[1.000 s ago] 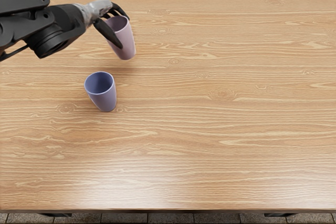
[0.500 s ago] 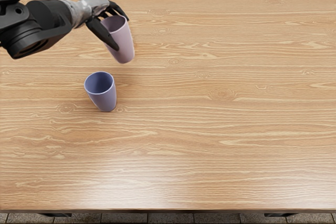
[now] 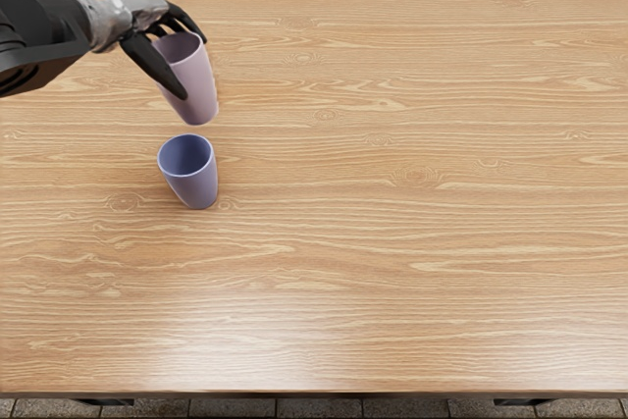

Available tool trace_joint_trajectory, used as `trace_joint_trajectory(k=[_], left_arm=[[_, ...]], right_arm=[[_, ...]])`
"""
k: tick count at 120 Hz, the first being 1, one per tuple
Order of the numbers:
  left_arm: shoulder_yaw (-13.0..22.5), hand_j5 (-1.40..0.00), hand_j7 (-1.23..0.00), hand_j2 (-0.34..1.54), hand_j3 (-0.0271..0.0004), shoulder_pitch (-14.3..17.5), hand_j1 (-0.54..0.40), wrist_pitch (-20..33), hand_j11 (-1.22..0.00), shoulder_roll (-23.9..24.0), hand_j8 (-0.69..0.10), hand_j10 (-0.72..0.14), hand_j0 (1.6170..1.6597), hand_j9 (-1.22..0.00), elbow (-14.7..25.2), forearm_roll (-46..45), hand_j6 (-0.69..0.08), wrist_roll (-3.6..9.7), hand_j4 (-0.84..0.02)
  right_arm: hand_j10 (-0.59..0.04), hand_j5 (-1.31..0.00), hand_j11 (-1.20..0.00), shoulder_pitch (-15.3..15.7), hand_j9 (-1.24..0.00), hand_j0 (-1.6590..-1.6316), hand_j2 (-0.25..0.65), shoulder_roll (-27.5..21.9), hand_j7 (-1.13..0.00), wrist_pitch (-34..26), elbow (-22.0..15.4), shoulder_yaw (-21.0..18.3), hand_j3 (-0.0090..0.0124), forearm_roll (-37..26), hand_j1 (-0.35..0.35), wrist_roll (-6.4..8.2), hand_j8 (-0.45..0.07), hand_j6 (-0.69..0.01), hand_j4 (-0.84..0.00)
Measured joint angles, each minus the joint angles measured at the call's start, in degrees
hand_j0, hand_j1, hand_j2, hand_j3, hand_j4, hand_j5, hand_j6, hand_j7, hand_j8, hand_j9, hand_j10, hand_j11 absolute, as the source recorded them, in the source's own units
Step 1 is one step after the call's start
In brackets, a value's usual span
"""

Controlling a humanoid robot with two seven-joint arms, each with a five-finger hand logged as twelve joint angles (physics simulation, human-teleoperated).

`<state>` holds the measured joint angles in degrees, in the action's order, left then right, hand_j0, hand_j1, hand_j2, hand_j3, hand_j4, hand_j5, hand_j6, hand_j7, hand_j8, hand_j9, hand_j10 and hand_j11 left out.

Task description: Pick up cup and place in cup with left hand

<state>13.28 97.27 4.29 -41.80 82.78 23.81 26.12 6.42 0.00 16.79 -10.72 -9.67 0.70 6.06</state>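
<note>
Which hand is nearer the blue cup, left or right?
Left. The left hand is on the blue cup's far side, toward the table's back edge, with the pink cup in its grasp. The right hand is out of view.

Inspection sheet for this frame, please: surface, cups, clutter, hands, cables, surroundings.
Surface: light wood-grain tabletop
Pink cup: held, slightly tilted, just beyond the blue cup in view
Blue cup: upright on the tabletop, nothing seen inside
Clutter: nothing seen
Left robot hand: fingers around the pink cup
Right robot hand: not in view
Cables: nothing seen
Surroundings: grey strip behind the table, tiled floor along the near edge
</note>
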Motion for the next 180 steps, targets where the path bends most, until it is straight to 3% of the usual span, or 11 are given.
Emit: trace_joint_trajectory(k=[53,81,180], left_arm=[[0.25,-0.70,-0.69,0.17,0.0000,1.07,-0.185,-1.47,-0.68,-6.44,-0.238,-0.379,1.6522,-0.65,7.10,0.12,-0.201,0.94,-0.363],[0.19,-0.69,-0.69,0.15,0.0000,0.47,-0.170,-1.47,-0.67,-6.79,-0.249,-0.390,1.6523,-0.65,10.00,0.19,-0.214,0.96,-0.376],[0.18,-0.68,-0.68,0.18,0.0000,-1.91,-0.176,-0.69,-0.66,-8.99,-0.254,-0.392,1.6529,-0.64,10.71,1.06,-0.218,0.95,-0.381]], right_arm=[[-0.011,-0.01,-0.01,0.00,-0.01,-1.6581,-0.002,0.00,-0.01,0.00,0.01,0.00,0.0000,0.00,-0.335,0.00,-0.011,-0.011,-0.011],[-0.011,-0.01,-0.01,0.00,-0.01,-1.6581,-0.002,0.00,-0.01,0.00,0.00,0.00,0.0000,0.00,-0.335,0.00,-0.011,-0.011,-0.011],[-0.011,-0.01,-0.01,0.00,-0.01,-1.6581,-0.002,0.00,-0.01,0.00,0.00,0.00,0.0000,0.00,-0.335,0.00,-0.011,-0.011,-0.011]])
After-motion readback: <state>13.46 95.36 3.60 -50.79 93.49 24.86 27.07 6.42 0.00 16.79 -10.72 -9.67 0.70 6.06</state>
